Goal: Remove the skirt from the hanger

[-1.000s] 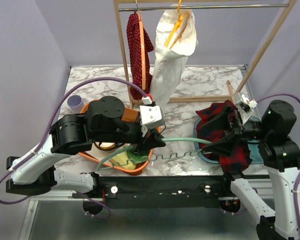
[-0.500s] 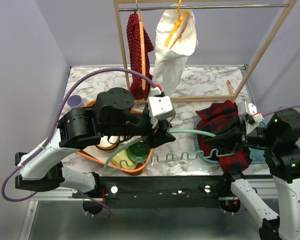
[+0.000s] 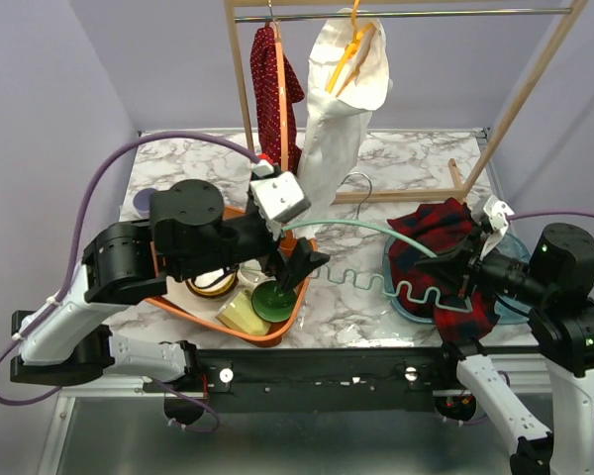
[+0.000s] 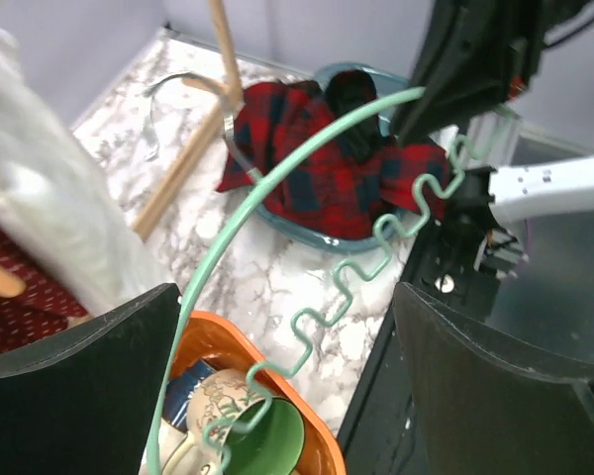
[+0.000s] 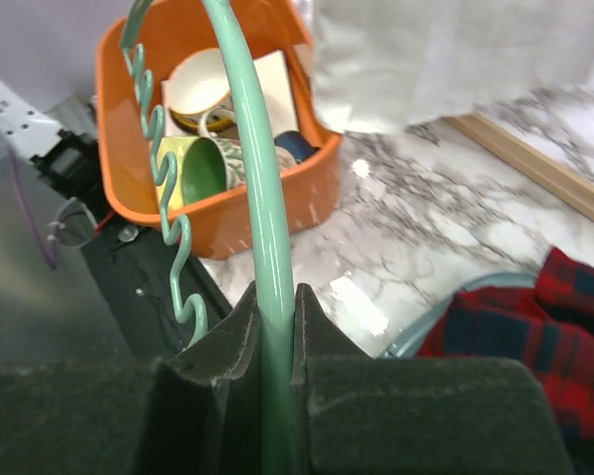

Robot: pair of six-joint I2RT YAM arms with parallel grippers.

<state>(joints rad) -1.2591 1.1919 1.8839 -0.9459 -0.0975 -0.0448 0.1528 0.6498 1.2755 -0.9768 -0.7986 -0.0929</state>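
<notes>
The right gripper (image 3: 461,279) had its jaws clenched on the green hanger (image 3: 357,226) at the top view's lower right. The left gripper (image 4: 287,302), at centre, held its jaws released, wide apart around the hanger's wavy bar. The plaid skirt (image 3: 442,234) lay bunched in the blue basin (image 3: 397,298) on the desk's right side.

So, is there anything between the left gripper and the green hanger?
Nothing visible. In the left wrist view the green hanger shows in the gap of the open left gripper, with nothing in front of it. The right gripper is shut on it.
</notes>
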